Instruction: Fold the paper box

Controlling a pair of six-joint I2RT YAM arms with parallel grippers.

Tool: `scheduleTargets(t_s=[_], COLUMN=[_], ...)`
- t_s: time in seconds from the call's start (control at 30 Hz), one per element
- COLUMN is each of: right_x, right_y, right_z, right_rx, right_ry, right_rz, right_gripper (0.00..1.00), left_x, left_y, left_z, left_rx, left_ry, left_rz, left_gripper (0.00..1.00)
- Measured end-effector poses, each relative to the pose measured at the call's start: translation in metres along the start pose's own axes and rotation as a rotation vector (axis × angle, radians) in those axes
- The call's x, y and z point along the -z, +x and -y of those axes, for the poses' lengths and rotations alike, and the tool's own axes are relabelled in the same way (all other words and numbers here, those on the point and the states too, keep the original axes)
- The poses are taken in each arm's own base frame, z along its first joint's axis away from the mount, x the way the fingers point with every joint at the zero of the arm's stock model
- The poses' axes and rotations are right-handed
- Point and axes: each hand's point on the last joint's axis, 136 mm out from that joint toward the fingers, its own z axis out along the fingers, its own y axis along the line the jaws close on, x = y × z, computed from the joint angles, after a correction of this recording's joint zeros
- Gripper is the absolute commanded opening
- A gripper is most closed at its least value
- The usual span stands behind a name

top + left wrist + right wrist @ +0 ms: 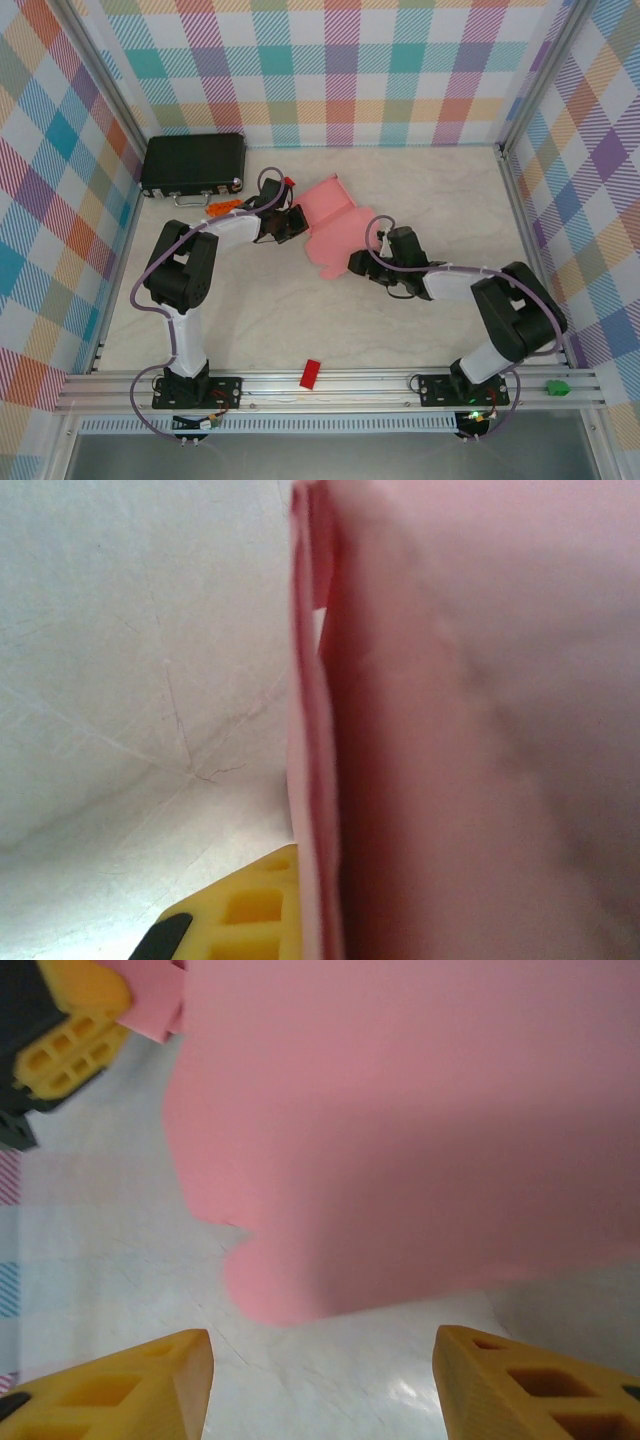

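Pins the left edge of the light-pink thin-card paper box [335,232] with the yellow-fingered left gripper [292,222], shut tight and by the look of it pinching the card. Probably done to anchor the sheet while the other side gets worked. Holds part of it up too: from the left wrist, reads as a doubled layer standing on edge.

Hovers at the near right corner with the yellow-fingered right gripper [356,262], fingers spread with nothing between them. Likely lined up to catch the rounded tab just ahead.

Sits on the pale marbled table [430,200], toward the back, between both arms. Looks like a flat die-cut sheet, partly folded. Seems raised at the far flap, low at the near panel with its rounded tabs; no closed box yet.
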Motion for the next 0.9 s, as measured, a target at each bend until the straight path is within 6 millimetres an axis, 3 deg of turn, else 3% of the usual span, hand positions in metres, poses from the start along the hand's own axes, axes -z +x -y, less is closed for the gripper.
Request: scheduleTargets(t_s=[0.2, 0.47, 0.63, 0.73, 0.9], right_x=[-0.010, -0.012, -0.011, -0.007, 0.005], right_y=[-0.007, -0.011, -0.011, -0.017, -0.034], right_z=[-0.009, -0.007, 0.002, -0.001, -0.011], right_rx=[-0.026, -0.042, -0.035, -0.019, 0.032], right_ry=[-0.071, -0.066, -0.013, 0.020, 0.099], right_rz=[0.021, 0.038, 0.048, 0.051, 0.050], right_gripper=[0.52, 0.24, 0.09, 0.06, 0.05], left_x=[0.000, 0.000, 0.000, 0.000, 0.000], left_y=[0.000, -0.001, 0.001, 0.004, 0.007], left_z=[0.000, 0.000, 0.002, 0.001, 0.003], left_rx=[0.000, 0.007, 0.022, 0.033, 0.044], left_ry=[-0.001, 0.000, 0.012, 0.015, 0.030], left_rz=[0.000, 0.001, -0.010, -0.021, -0.042], left_gripper=[0.00, 0.01, 0.11, 0.22, 0.30])
